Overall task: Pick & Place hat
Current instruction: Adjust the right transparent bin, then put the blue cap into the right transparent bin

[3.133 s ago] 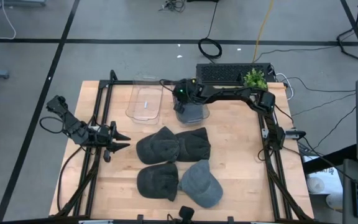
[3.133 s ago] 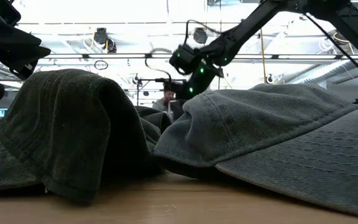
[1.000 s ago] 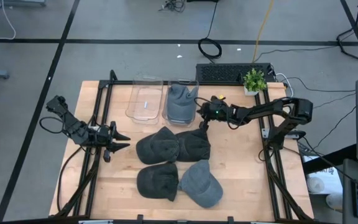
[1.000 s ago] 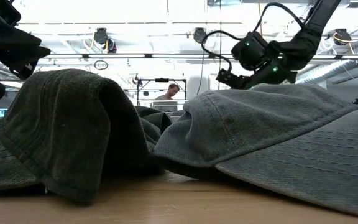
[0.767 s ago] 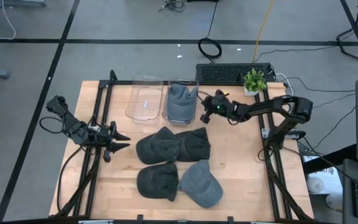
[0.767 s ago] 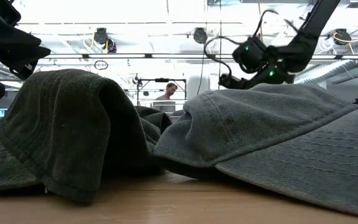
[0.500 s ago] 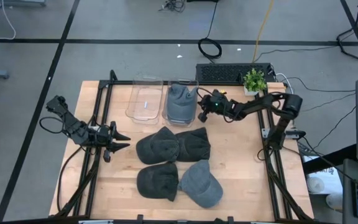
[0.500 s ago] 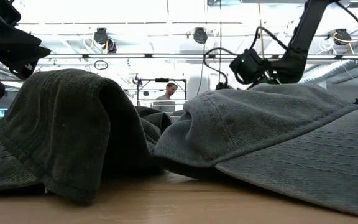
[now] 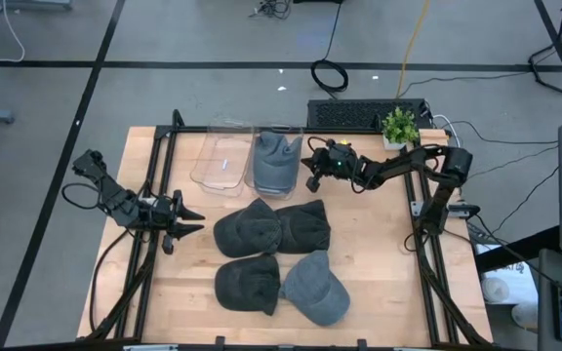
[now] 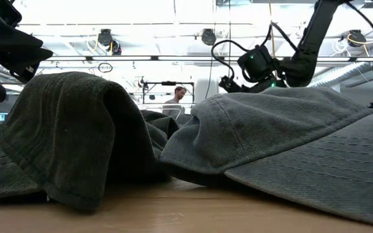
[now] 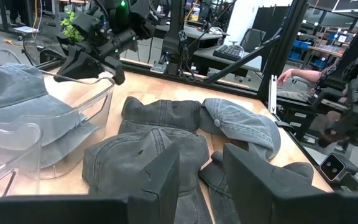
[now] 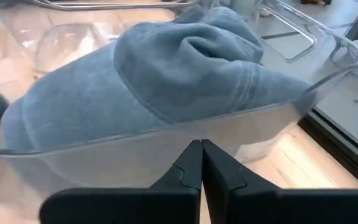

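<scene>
Hat lies in a clear bin near the table's far edge with the right gripper pressed together beside it, holding nothing, while four hats at mid-table remain to be moved.

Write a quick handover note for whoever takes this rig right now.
Right end effector: shut, holding nothing, against the side of the clear bin that holds one light grey hat.
Left end effector: partly open, holding nothing, waiting at the table's left edge.
Second clear bin: no hat in it.
Done: one hat binned.
Left: four hats clustered mid-table.
</scene>
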